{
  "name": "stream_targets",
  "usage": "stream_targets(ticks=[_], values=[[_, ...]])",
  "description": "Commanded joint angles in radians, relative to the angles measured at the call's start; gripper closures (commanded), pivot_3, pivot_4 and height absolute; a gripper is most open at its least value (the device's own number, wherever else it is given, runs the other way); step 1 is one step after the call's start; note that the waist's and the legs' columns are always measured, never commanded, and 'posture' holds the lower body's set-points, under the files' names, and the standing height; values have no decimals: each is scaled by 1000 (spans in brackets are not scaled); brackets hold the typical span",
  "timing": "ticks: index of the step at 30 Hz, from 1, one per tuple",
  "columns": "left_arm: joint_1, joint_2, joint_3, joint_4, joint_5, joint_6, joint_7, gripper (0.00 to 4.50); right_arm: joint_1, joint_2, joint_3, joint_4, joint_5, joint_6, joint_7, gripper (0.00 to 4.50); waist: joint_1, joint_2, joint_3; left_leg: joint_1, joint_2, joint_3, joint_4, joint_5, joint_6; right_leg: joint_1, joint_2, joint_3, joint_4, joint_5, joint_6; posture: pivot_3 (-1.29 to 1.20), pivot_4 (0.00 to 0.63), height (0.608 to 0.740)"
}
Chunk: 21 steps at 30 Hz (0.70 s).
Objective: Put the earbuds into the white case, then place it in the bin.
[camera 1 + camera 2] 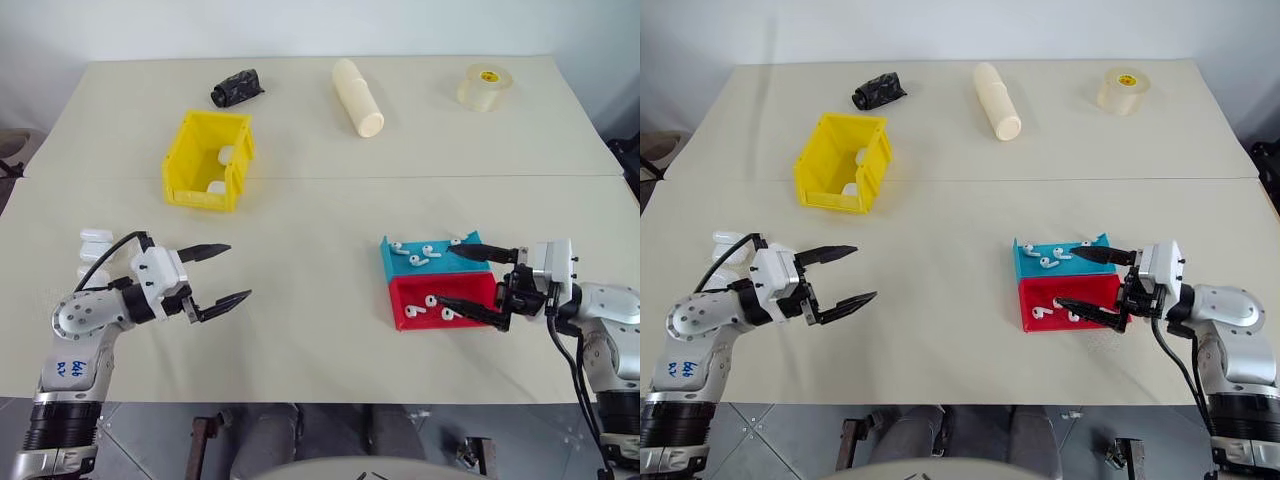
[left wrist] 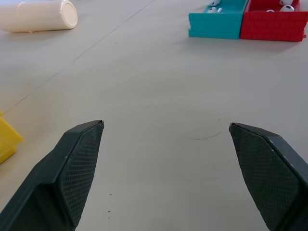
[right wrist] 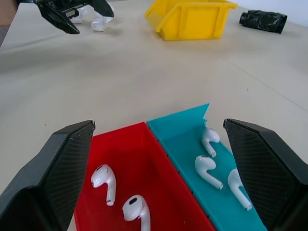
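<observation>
Left eye view: beige counter (image 1: 320, 310) carrying everything. Bin (image 1: 208, 160), bright yellow and open-topped, as landmark on the counter's left half, with white cases inside (image 1: 222, 158). Beyond the bin, a crumpled black object (image 1: 237, 88); to the right of that, a cream cylinder (image 1: 358, 97) lying on its side; farther right still, a roll of clear tape (image 1: 485, 86).

Well to the right of the bin and nearer the robot, a blue tray (image 1: 425, 259) touching a red tray (image 1: 440, 302), side by side. Earbuds (image 3: 208, 171) lying loose in both trays, three in the blue, two in the red as seen from the right wrist.

Right pincer (image 1: 478, 283) spread wide, empty, level at the trays' right edge, one finger over the blue tray, the other over the red.

Left pincer (image 1: 220, 274) spread wide too, empty, nearer the robot than the bin and well apart from it, above bare counter. More white cases (image 1: 95, 243) lying just behind the left wrist, to the bin's near left.
</observation>
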Motion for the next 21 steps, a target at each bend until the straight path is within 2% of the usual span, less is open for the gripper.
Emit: stream_targets(ticks=[1, 6, 12, 17, 21], values=[[22, -5, 44, -56, -10, 9, 53, 45, -17, 10, 6, -9, 3, -20, 17, 0, 1, 0, 0, 0, 0, 0, 0, 0, 0, 0, 0, 0, 0, 0, 0, 0, 150, 740], [109, -42, 171, -164, -33, 114, 244, 45, -42, 63, 45, -81, 28, 14, -15, 0, -4, 0, 0, 0, 1, 1, 0, -1, 0, 0, 1, 1, 0, 0, 0, 0, 150, 740], [392, -189, 379, -341, -56, 220, 465, 45, -38, 148, 124, -200, 22, 13, -47, 0, -1, 0, 0, 0, 11, 5, 1, -5, -5, -2, 12, 5, 0, 0, 0, 0, 150, 740], [534, -272, 447, -382, -70, 286, 553, 45, -17, 171, 163, -227, 6, -10, -40, 0, 19, -1, 0, 1, 11, 6, 4, -6, -4, -1, 12, 6, -3, 0, 0, 0, 150, 740], [535, -280, 467, -386, -89, 343, 603, 45, -14, 177, 158, -209, 9, -47, -23, 0, 31, -2, 0, 1, 10, 6, 6, -8, -3, 0, 12, 6, -3, 0, -1, 0, 150, 740]])
